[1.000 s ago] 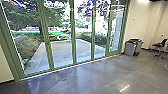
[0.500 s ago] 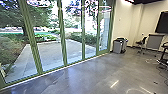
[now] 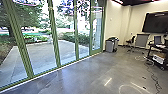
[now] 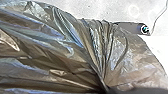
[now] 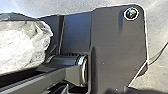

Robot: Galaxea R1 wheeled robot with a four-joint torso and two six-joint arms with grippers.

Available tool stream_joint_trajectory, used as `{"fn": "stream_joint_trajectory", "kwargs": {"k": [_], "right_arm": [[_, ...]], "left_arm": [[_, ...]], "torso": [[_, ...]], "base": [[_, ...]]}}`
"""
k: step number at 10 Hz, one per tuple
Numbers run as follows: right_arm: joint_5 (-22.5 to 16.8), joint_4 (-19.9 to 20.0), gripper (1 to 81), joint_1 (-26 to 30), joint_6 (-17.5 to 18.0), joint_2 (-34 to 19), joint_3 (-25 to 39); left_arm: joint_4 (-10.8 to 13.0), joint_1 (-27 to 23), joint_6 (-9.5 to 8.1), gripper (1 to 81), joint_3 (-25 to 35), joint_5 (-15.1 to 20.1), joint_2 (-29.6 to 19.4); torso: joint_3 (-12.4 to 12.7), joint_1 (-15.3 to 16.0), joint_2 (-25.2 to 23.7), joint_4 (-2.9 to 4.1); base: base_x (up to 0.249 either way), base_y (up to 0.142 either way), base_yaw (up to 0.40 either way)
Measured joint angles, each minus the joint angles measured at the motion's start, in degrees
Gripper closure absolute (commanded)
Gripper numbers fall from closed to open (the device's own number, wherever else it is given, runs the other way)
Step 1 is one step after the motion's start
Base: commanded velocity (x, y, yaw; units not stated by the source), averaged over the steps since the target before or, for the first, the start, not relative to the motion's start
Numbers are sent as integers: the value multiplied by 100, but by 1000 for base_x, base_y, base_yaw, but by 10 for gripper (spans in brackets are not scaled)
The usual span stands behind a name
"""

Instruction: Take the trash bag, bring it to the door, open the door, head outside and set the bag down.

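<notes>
Left gripper [image 4: 106,88] now closed on trash bag [image 4: 57,52], glossy brownish film drawn into tight pleats; right gripper's state can't be told; green-framed glass [image 3: 40,56] seen at eleven o'clock.

1 trash bag [image 4: 62,50], 1 wall screen [image 3: 155,23], seemingly 2 bins [image 3: 109,46]

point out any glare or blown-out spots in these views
Head view: washed-out brightness beyond the tree, with a short bright streak and a curved line of light on the floor; left wrist view: glossy highlights along the folds of the trash bag; right wrist view: crumpled plastic bleached nearly white.
</notes>
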Motion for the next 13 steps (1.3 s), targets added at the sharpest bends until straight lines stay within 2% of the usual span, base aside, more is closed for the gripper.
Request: {"fn": "stream_joint_trajectory", "kwargs": {"k": [4, 7, 10, 13], "right_arm": [[-2, -2, 10, -1, 0, 0, -4], [7, -2, 10, 74, -1, 0, -4], [-44, -6, 10, -128, 13, 2, -6], [13, -5, 10, 32, 9, 0, -9]], "left_arm": [[0, 0, 1, 811, -35, -9, 9], [0, -85, 1, 811, -68, -24, 16], [-2, 122, 4, 811, -77, 41, 18], [0, -6, 4, 811, -79, -16, 30]], "torso": [[0, 0, 0, 0], [-5, 13, 6, 0], [2, -15, -5, 0], [2, -13, -5, 0]], "base": [[0, 0, 0], [-101, 0, 0], [0, 0, 0], [0, 0, 0]]}}
